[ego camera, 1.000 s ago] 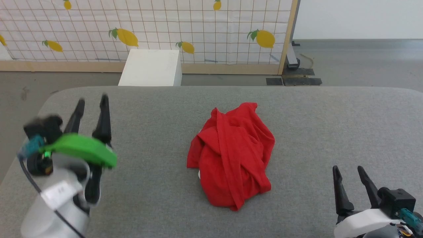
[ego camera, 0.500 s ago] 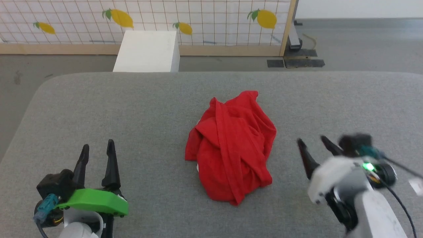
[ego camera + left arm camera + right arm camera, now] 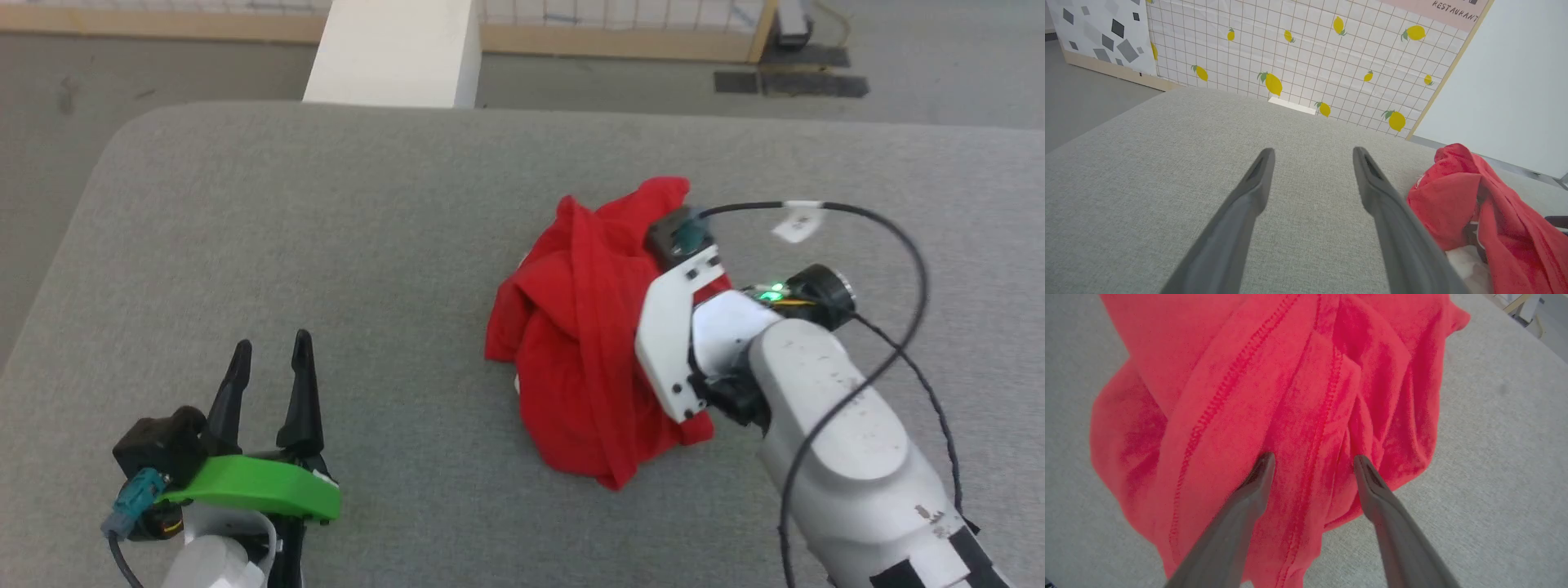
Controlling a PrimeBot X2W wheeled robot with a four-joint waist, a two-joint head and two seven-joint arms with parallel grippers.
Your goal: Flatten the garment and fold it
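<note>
red garment (image 3: 584, 343) bunched up, not yet flattened

in the head view the garment is found just right of the frame's centre. it is crumpled into a tall heap on the grey padded surface (image 3: 326, 245), with long folds running from upper left to lower right across it. a small white patch of fabric (image 3: 1466, 265) is shown beneath the red folds at the lower right of the left wrist view.

the right gripper (image 3: 1313, 458) is held over the heap. in the right wrist view its two dark fingers are spread apart, with their tips at the red cloth in the lower middle of the frame. nothing is pinched between them (whether the tips press into the fabric cannot be told). in the head view its white wrist housing and pale forearm are seen covering the right side of the heap. a black cable (image 3: 896, 233) is looped above them toward the right of the frame.

the left gripper (image 3: 272, 343) is seen at the lower left of the head view, well apart from the garment. its fingers are pointed up the frame and spread wide, with bare grey cloth between them. a green cover (image 3: 253, 490) is fitted just behind the fingers.

at the top of the head view a white box (image 3: 396, 53) is placed beyond the far edge of the surface. a lemon-patterned grid panel (image 3: 1306, 53) is shown across the upper part of the left wrist view.
</note>
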